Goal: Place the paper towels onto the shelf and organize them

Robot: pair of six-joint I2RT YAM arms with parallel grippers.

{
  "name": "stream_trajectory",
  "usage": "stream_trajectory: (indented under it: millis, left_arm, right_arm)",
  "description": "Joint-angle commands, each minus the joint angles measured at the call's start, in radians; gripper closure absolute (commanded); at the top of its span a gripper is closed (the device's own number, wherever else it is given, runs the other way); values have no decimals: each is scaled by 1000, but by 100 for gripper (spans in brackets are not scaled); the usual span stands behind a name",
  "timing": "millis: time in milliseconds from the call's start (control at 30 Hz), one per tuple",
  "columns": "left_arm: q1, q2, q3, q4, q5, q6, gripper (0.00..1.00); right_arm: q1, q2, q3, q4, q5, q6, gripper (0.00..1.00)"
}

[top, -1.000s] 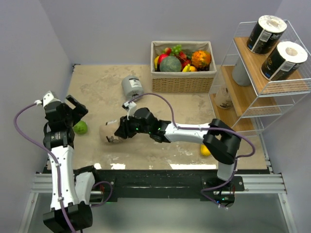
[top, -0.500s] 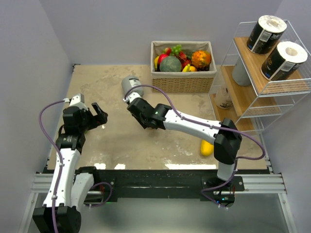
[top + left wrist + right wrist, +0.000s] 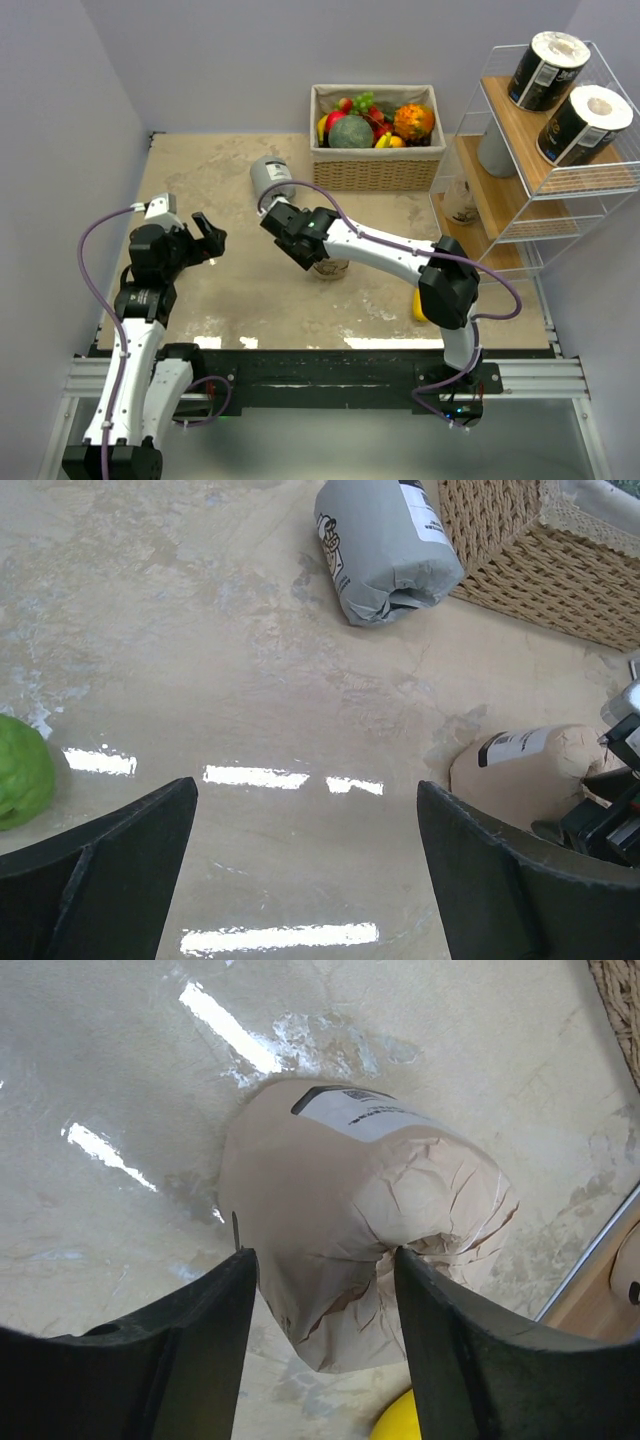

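A tan paper towel roll (image 3: 350,1190) rests on the table, and my right gripper (image 3: 320,1255) stands astride its crumpled near end with the jaws parted. From above, that gripper (image 3: 312,255) covers most of the tan roll (image 3: 332,268). A grey roll (image 3: 270,178) lies left of the basket. My left gripper (image 3: 208,240) hovers wide open and empty over bare table left of the tan roll (image 3: 530,770). The shelf (image 3: 515,115) at the right carries two black rolls (image 3: 548,68) on top and a grey one (image 3: 495,150) below.
A wicker basket (image 3: 375,170) of fruit stands at the back centre. A yellow mango (image 3: 422,305) lies under the right arm's elbow. A green fruit (image 3: 20,770) sits left of my left gripper. Walls close in at the back and the left.
The right arm carried the tan roll rightward to the table's middle and its jaws widened. The left arm swung to the right, away from the green fruit.
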Motion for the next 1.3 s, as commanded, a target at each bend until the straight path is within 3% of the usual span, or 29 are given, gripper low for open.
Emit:
stream_trajectory:
  millis: [0, 600, 800, 1000, 1267]
  left_arm:
    - [-33, -35, 7, 26, -19, 18, 3]
    - [-50, -32, 10, 18, -56, 14, 3]
    - [-50, -27, 8, 17, -61, 12, 3]
    - [-55, -21, 11, 12, -75, 11, 3]
    - [-55, -20, 11, 8, -78, 8, 2]
  right_arm:
    - [-20, -45, 40, -1, -25, 0, 38]
    - [-101, -82, -99, 129, -219, 35, 42]
    - [-103, -59, -122, 145, -233, 31, 51]
    - [-103, -93, -144, 140, -190, 2, 57]
    - [-138, -129, -124, 51, 6, -48, 64]
